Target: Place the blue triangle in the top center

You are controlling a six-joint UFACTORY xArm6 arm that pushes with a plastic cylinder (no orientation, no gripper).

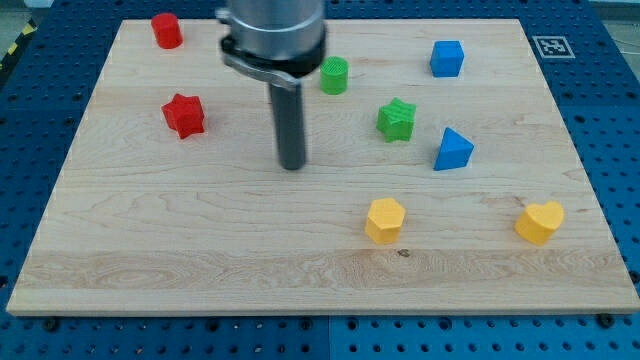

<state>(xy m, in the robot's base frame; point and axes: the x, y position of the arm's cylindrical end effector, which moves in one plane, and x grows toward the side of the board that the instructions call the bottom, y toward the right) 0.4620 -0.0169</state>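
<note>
Blue triangle (453,150): right of the board's centre, just beside the green star (396,119). Rod tip (292,166): mid-board, well apart to its left; no fingers fitted.

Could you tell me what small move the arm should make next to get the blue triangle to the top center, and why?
Probably slide my tip toward the view's right and slightly down, to just below-right of the blue triangle. The tip sits well to the triangle's left, and the push must head up-left, past the green star.

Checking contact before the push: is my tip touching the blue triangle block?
No, my tip stands apart, well toward the view's left of the blue triangle block.
</note>
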